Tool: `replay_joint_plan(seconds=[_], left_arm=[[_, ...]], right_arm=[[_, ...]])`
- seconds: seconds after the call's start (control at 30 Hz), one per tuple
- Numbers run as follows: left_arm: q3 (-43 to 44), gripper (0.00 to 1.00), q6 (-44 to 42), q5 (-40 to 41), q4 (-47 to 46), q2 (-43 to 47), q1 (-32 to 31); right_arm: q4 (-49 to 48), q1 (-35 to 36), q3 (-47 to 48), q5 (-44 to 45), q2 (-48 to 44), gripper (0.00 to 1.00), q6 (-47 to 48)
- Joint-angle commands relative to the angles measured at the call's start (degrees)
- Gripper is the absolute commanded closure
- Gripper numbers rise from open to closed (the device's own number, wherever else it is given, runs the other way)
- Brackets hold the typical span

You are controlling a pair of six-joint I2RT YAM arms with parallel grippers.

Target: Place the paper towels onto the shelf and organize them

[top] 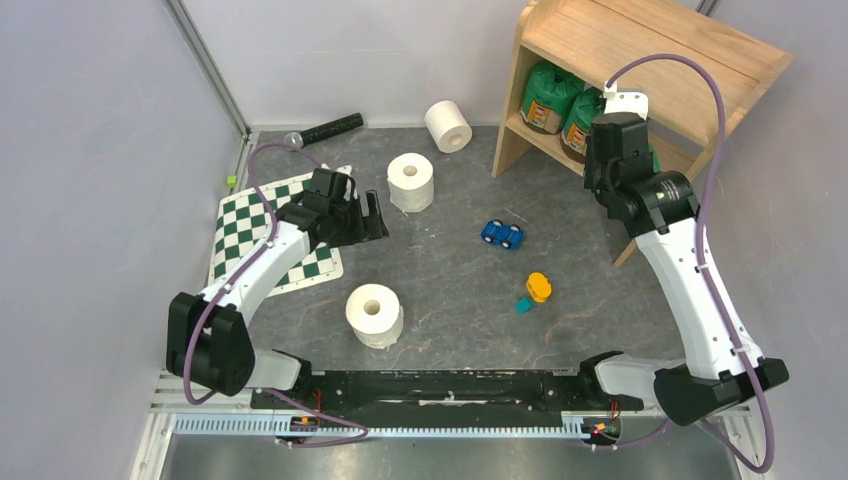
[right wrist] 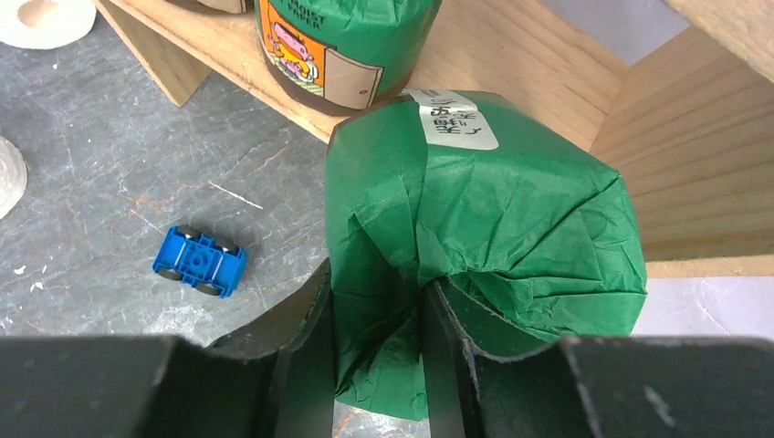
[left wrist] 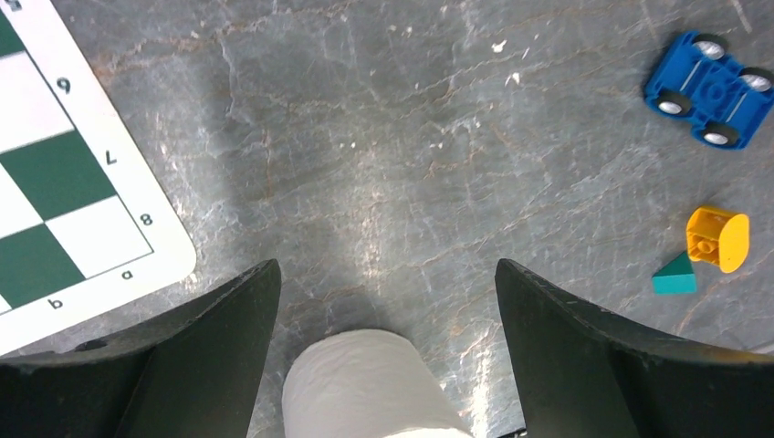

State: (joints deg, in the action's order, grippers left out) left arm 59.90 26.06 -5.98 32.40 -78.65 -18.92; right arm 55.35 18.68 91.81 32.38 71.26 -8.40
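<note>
Two green rolls [top: 548, 95] already standing on lower tier of shelf [top: 640, 45]. I'm pinching gathered wrap of third green roll [right wrist: 511, 219] in right end effector [right wrist: 374, 297], fingers nearly closed. Roll sitting at tier's front edge beside side panel; resting on it or not, cannot tell. Best move, I'm judging: pushing it fully onto tier, upright, next to neighbours, releasing only once seated. Right arm stretching far forward, wrist dipping down. Left end effector [left wrist: 388, 270] gaping wide, gripping nothing, hovering over bare bench.

Top cam overhead, wrist cams close-up; all 3 share blue car [top: 502, 234]
</note>
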Motion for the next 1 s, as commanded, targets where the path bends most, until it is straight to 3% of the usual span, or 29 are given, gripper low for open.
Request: replay_joint_plan(seconds=[0.0,0.77,0.97], left_arm=[[-1.9,0.07,-2.6,1.2,-2.6,2.4,0.1],[-2.7,0.07,-1.5,-1.7,-1.6,2.8,0.1],[-2.3,0.07,-1.7,-1.9,-0.9,2.7,0.1]], right_arm=[[-6.8,-2.3,0.0,0.7,0.7,1.00,-1.5],[-16.5,-12.2,-6.2,-0.7,1.0,1.00,-3.6],[-18.6,-13.5,-5.7,-2.1,2.3,0.82,-4.3]])
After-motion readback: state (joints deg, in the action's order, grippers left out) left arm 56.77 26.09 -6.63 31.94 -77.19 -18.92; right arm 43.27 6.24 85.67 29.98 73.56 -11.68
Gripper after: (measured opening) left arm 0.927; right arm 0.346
